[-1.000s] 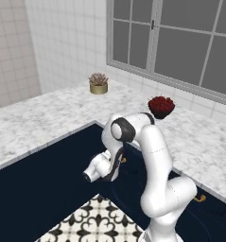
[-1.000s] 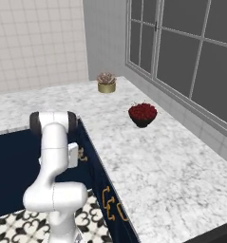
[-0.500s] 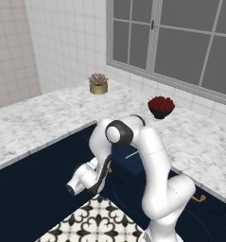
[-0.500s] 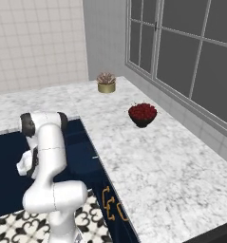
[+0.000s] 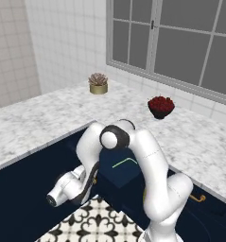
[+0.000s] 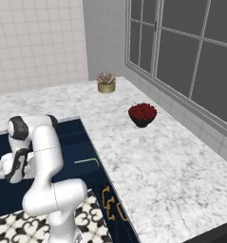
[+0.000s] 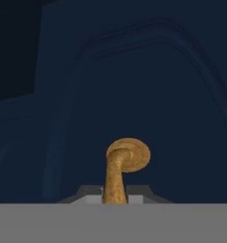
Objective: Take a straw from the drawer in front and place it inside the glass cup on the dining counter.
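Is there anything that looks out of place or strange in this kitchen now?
Nothing is spilled or broken. The drawer stands pulled out with the straw lying inside. The hand is shut on its brass handle.

I am working in a home kitchen: veined marble worktop (image 5: 43,118), navy cabinets (image 6: 110,209) with brass handles (image 5: 197,197), tiled walls (image 6: 34,38), a window (image 5: 180,38), a potted succulent (image 5: 98,83), patterned floor tiles (image 5: 95,222).
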